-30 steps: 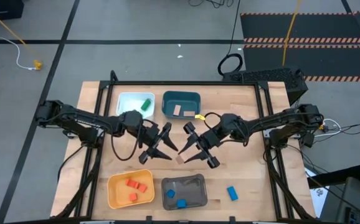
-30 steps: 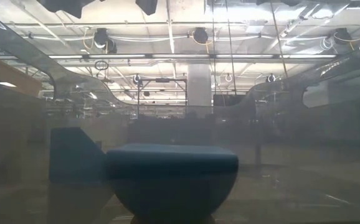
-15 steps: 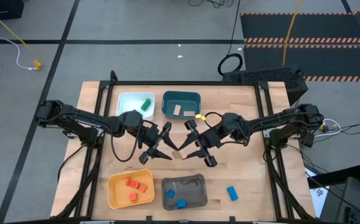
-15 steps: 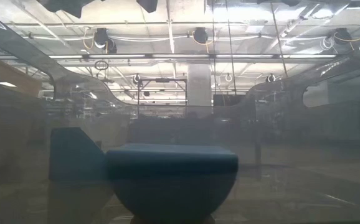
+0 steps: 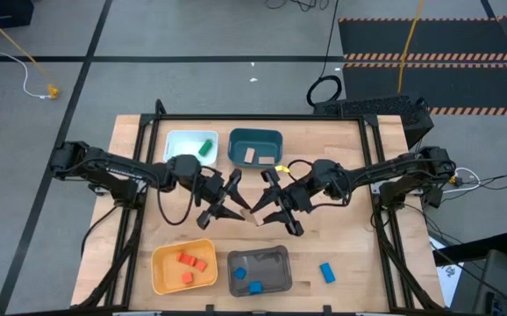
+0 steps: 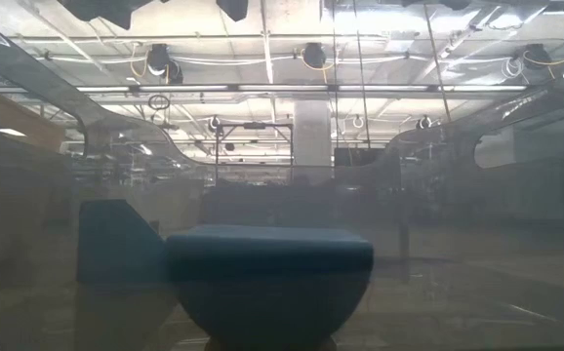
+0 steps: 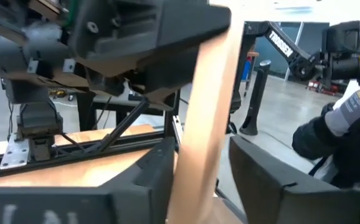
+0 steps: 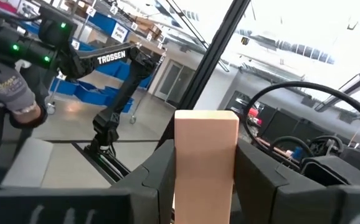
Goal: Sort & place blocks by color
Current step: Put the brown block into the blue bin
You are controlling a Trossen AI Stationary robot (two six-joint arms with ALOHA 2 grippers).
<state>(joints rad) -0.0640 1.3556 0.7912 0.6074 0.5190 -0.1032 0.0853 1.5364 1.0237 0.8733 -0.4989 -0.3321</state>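
A tan wooden block [image 5: 255, 217] sits mid-table between my two grippers, whose tips meet at it. My left gripper [image 5: 243, 211] reaches in from the left and is closing on it. In the left wrist view the block [image 7: 205, 106] rises as a long tilted bar. My right gripper [image 5: 264, 213] reaches in from the right and is shut on the same block [image 8: 206, 149]. Other blocks lie in bins: green [image 5: 207, 147] in the white bin, tan [image 5: 250, 155] in the teal bin, red [image 5: 188, 261] in the yellow bin, blue [image 5: 253, 286] in the grey bin. One blue block [image 5: 326, 272] lies on the table. My left gripper is closing its two fingers around the tan block at the block's left end [image 7: 189, 177], coming roughly level from the table's left. The block stands tilted out of the hold, off the table. My right gripper pinches the same block between its two fingers at the right end [image 8: 206, 186], coming roughly level from the table's right. The block's free end [image 8: 206, 118] stands beyond the fingertips.
The white bin [image 5: 176, 140] and teal bin [image 5: 275, 139] stand at the far side. The yellow bin [image 5: 159, 272] and grey bin [image 5: 275, 263] stand at the near side. The low view shows blue blocks in the grey bin [image 6: 267, 273]. A person's gloved hand [image 8: 9, 87] shows beyond the table.
My right gripper's fingers have stayed shut on the tan block. The block, carried at my right gripper's tip, has shifted a little toward the far edge.
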